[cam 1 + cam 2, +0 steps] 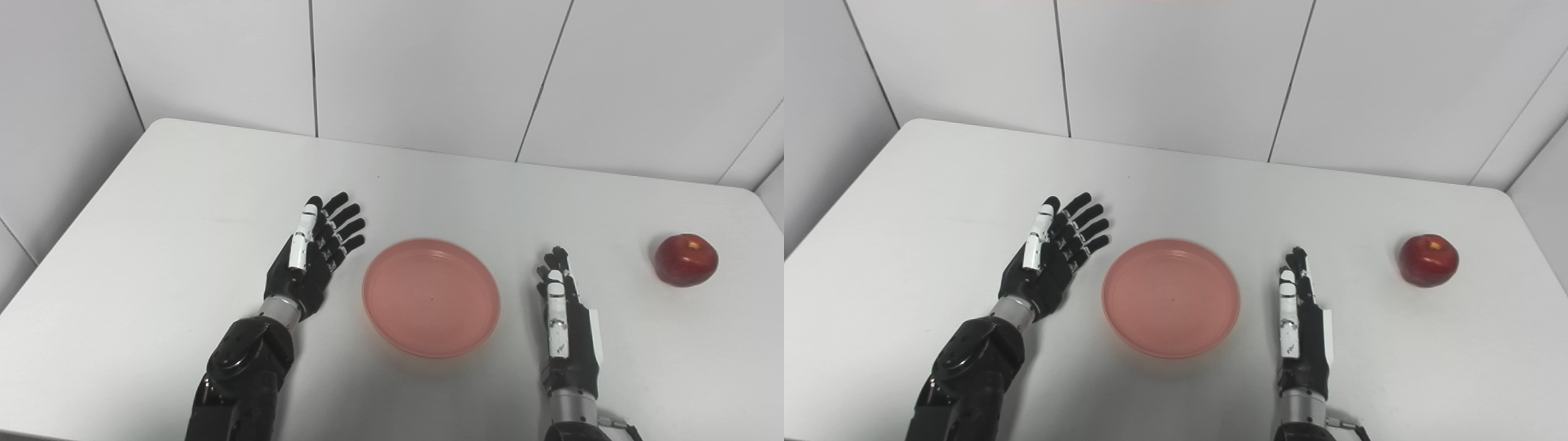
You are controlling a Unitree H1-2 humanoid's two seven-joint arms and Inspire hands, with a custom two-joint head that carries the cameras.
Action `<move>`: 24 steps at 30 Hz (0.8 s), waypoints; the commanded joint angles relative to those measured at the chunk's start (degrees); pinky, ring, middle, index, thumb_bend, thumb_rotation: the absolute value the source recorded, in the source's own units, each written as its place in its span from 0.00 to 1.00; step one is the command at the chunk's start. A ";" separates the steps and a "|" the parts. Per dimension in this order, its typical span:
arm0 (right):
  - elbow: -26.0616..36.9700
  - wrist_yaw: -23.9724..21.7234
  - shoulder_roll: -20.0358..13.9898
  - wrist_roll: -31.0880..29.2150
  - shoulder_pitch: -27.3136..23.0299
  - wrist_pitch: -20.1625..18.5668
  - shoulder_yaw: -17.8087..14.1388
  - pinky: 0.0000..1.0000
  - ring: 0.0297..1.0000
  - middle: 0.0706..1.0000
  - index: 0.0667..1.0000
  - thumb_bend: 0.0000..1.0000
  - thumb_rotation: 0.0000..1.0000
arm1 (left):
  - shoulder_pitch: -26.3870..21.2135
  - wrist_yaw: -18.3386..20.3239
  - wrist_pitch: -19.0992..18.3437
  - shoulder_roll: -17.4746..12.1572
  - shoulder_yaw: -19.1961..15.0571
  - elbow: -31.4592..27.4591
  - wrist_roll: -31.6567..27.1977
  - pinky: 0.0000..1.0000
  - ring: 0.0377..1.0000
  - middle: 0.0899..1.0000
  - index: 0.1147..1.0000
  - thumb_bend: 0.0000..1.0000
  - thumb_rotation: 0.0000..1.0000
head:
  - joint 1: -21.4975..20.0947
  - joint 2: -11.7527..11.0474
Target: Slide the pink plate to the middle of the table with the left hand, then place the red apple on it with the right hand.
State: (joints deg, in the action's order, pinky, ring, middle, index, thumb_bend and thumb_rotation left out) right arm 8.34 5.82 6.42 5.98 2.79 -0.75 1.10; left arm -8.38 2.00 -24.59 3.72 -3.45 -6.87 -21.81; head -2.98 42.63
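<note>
A smooth, round pink plate [431, 297] sits mid-counter [184, 202], matte white; the left robot hand [312, 257] lies just beside it, fingers spread, empty; the right robot hand [566, 324] rests edge-on, fingers straight, empty; the glossy red apple [685, 260] sits far right, apart.

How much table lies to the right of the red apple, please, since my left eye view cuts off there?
Observer: In the right eye view, a strip of bare table lies beyond the red apple, before the right edge.
Operator: Thank you. Which way does that edge run?
Observer: It slants from the rounded far corner toward the near right and leaves the frame at about the apple's level.
</note>
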 commanded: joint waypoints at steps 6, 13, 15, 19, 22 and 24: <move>2.76 0.74 -0.93 0.60 -3.33 0.41 -1.38 0.92 0.89 0.90 0.90 0.30 1.00 | -0.89 1.78 4.55 -0.60 -0.27 0.09 0.21 0.87 0.86 0.86 0.83 0.42 1.00 | -1.67 0.26; 5.81 1.49 -2.18 3.67 -4.84 -2.20 -2.21 0.85 0.86 0.88 0.89 0.28 1.00 | -0.24 3.58 6.92 -1.61 -0.36 1.69 -0.01 0.88 0.87 0.86 0.84 0.42 1.00 | -4.09 0.49; 6.96 1.37 -2.60 4.16 -5.20 -3.20 -2.32 0.85 0.86 0.88 0.89 0.30 1.00 | -0.15 3.85 7.31 -1.61 -0.49 2.02 -0.08 0.88 0.87 0.86 0.85 0.43 1.00 | -4.43 0.48; 9.14 1.59 -3.53 6.06 -6.02 -4.59 -2.51 0.84 0.85 0.88 0.88 0.30 1.00 | 0.02 4.38 7.62 -1.55 -1.01 2.27 -0.44 0.89 0.87 0.87 0.85 0.42 1.00 | -5.72 0.51; 10.10 1.69 -4.66 8.20 -6.68 -4.79 -2.62 0.82 0.84 0.87 0.87 0.32 1.00 | 0.11 4.38 7.47 -1.53 -1.40 2.19 -0.59 0.88 0.87 0.87 0.85 0.42 1.00 | -6.38 0.53; 10.70 1.48 -5.45 9.43 -7.10 -5.50 -2.68 0.82 0.85 0.88 0.88 0.36 1.00 | 0.08 4.45 7.43 -1.57 -1.69 2.24 -0.83 0.88 0.87 0.87 0.85 0.42 1.00 | -7.07 0.62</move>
State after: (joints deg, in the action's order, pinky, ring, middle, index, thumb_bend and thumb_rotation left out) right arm 16.62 6.98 1.60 14.24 -2.14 -5.76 -1.32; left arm -7.49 5.66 -19.04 2.39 -4.83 -4.25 -22.10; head -10.10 43.24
